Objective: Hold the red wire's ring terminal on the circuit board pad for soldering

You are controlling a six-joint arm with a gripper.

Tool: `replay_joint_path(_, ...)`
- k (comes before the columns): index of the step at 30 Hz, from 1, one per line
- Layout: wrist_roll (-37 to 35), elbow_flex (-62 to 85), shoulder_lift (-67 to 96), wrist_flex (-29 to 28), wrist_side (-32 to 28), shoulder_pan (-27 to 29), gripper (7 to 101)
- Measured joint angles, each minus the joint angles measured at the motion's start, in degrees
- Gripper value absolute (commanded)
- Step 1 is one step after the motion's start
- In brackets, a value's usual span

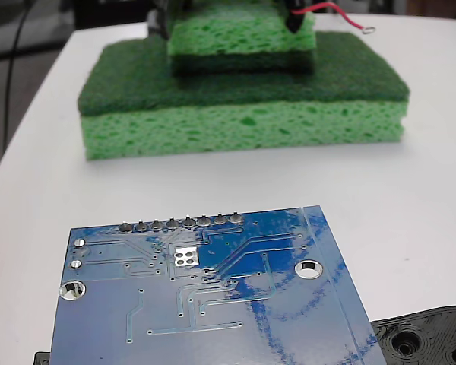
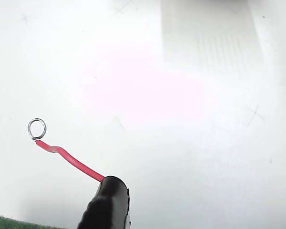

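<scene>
The circuit board (image 1: 213,304) lies glossy blue at the bottom of the fixed view, with the small silvery pad (image 1: 185,256) just below its row of grey solder bumps. Far behind it, at the picture's top edge, my gripper (image 1: 295,19) is shut on the red wire (image 1: 330,11). The wire curves right to the ring terminal (image 1: 368,31), which hangs beyond the sponges and well away from the board. In the wrist view the black gripper tip (image 2: 109,202) holds the red wire (image 2: 69,160), and the ring terminal (image 2: 36,129) hovers over white table. Neither board nor pad shows there.
Two green sponges are stacked at the back, a small one (image 1: 239,38) on a large one (image 1: 243,114), between the gripper and the board. A black plastic piece with holes (image 1: 429,338) lies at the board's right corner. The white table (image 1: 410,198) runs between them.
</scene>
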Motion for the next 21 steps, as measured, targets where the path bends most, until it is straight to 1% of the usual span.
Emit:
replay_joint_path(14,0.5,0.0,0.0,0.0,0.0,0.0,100.3)
replay_joint_path(21,3.1,-0.1,0.0,-0.2,3.5,-0.3,100.3)
